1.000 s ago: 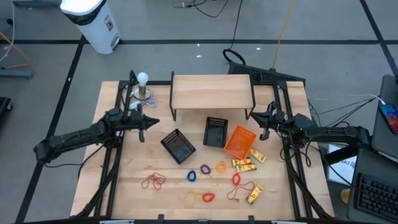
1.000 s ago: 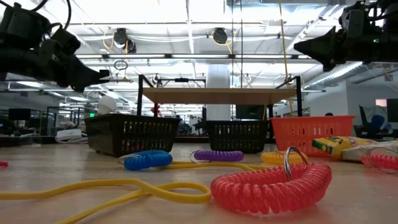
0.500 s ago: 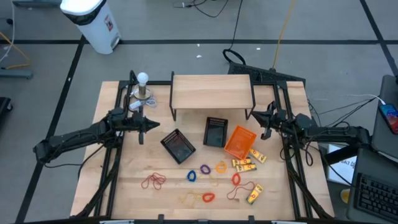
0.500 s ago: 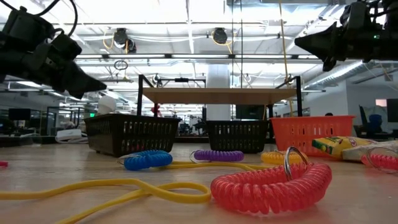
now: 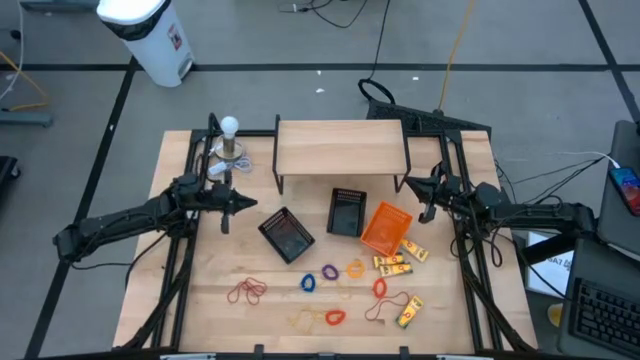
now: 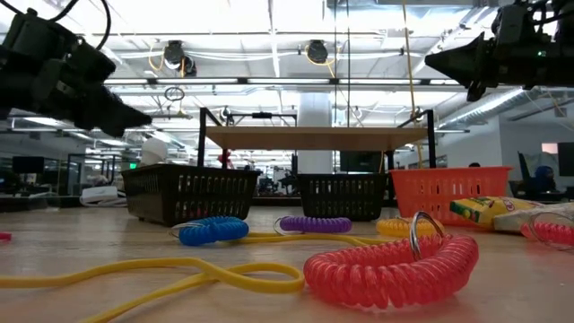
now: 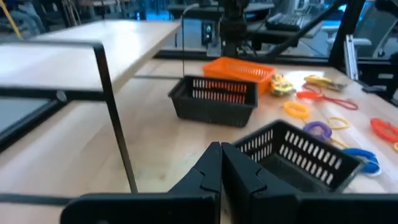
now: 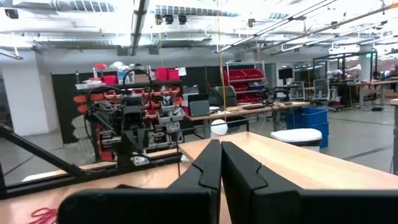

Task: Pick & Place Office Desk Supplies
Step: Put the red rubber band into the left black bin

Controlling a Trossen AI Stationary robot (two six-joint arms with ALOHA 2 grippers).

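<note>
Rubber-band loops and coils lie flat on the table's near half: red loops (image 5: 245, 291), a blue coil (image 5: 308, 283), a purple coil (image 5: 329, 272) and a red coil (image 6: 390, 269). Yellow packets (image 5: 395, 264) lie flat near the right side, with one more (image 5: 410, 312) closer to the near edge. My left gripper (image 5: 252, 204) (image 7: 221, 147) hovers shut above the table, left of the black trays. My right gripper (image 5: 413, 187) (image 8: 221, 144) hovers shut by the shelf's right leg. Neither touches anything.
Two black mesh trays (image 5: 287, 235) (image 5: 347, 211) and an orange tray (image 5: 385, 228) stand mid-table. A wooden shelf on black legs (image 5: 340, 148) spans the far side. A white ball on a stand (image 5: 230, 140) sits at the far left. Bare wood lies between the left gripper and the red loops.
My left gripper has shifted a little toward the black trays; its fingertips dipped, then rose slightly. It stays shut. No object has moved.
</note>
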